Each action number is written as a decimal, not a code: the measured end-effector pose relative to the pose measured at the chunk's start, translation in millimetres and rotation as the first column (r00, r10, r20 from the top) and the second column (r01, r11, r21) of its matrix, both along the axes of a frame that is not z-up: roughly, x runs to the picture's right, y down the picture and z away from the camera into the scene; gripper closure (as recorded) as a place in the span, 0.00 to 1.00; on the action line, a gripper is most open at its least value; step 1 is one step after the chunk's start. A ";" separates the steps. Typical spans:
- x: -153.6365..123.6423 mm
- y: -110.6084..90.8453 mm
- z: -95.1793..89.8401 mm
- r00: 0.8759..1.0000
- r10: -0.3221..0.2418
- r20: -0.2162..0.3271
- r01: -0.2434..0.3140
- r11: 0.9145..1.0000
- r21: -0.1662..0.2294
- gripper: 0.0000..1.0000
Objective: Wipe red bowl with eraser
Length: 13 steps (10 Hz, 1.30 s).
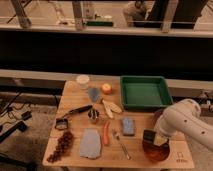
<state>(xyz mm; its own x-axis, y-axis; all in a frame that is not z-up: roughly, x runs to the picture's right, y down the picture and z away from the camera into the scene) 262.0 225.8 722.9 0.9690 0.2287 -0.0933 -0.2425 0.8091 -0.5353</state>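
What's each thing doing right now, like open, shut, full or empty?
gripper, over the red bowl, fingers shut on the eraser
red bowl, upright, eraser at its edge
green tray, empty
white cup, standing upright
blue cloth, spread flat
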 end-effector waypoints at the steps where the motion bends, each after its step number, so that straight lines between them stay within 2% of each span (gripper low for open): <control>1: -4.9 0.5 0.2 1.000 -0.007 0.008 0.007 1.000 -0.004 0.90; 4: -18.5 2.2 -7.2 0.999 -0.019 0.032 0.020 1.000 -0.015 0.90; 8: -27.3 8.4 -26.7 0.999 -0.020 0.042 0.021 0.999 -0.034 0.90; 13: -26.9 30.7 -56.2 1.000 0.003 0.031 0.000 0.995 -0.105 0.90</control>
